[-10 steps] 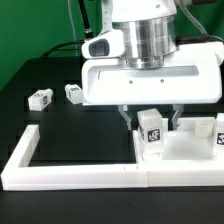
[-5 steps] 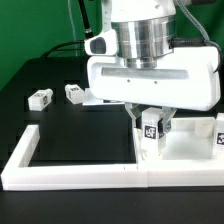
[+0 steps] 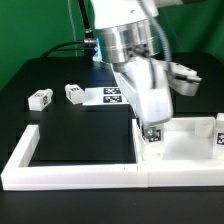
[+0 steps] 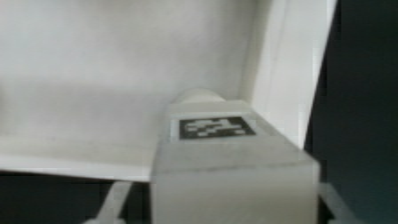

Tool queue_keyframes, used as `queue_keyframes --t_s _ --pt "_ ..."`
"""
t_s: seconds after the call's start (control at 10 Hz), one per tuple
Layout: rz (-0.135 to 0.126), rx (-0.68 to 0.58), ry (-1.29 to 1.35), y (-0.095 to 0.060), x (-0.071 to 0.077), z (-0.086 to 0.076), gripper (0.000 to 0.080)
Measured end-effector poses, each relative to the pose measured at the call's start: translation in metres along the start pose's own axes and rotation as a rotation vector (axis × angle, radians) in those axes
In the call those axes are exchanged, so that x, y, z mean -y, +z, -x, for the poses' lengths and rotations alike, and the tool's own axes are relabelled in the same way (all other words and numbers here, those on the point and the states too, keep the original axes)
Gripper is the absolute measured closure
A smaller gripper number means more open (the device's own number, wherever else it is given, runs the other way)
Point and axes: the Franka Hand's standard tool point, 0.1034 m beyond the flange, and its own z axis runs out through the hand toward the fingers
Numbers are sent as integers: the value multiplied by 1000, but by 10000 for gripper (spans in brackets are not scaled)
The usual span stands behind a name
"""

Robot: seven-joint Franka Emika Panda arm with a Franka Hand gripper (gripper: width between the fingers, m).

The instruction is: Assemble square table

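The pincer (image 3: 152, 127) is clamped on one short white leg (image 3: 152, 137), which stands upright at the near corner of the square slab (image 3: 186, 149) directly beneath it. In the wrist view the leg (image 4: 217, 150) fills the space between the jaws, its tag facing the camera, with the slab's raised rim (image 4: 278, 60) just behind.

The leg looks like rigid, light plastic. Its smooth sides could slip, so hold it across the flat faces, high enough to leave the lower end free for the corner socket. The slab is stiff and broad, and probably light enough to shift if pushed sideways.

Two loose legs (image 3: 40, 98) (image 3: 74, 92) lie on the black desk (image 3: 70, 130), well away from the pincer.
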Motion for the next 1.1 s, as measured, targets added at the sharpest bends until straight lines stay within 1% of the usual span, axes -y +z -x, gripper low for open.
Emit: queue_keyframes --t_s 0.1,0.2,0.3,0.4,0.5,0.6,0.7,1.0,1.1 --pt "0 4 6 0 -1 -3 509" --pt "1 4 -9 0 -1 -2 432" --pt "6 -3 -67 0 -1 0 432" --pt "25 -36 -192 1 0 8 250" --pt "50 -58 -367 1 2 18 250" --pt "67 -60 -581 2 4 26 167" --pt "68 -55 -610 3 4 32 155" --pt "75 -50 -805 3 4 30 151" --pt "77 -49 -947 2 4 26 151"
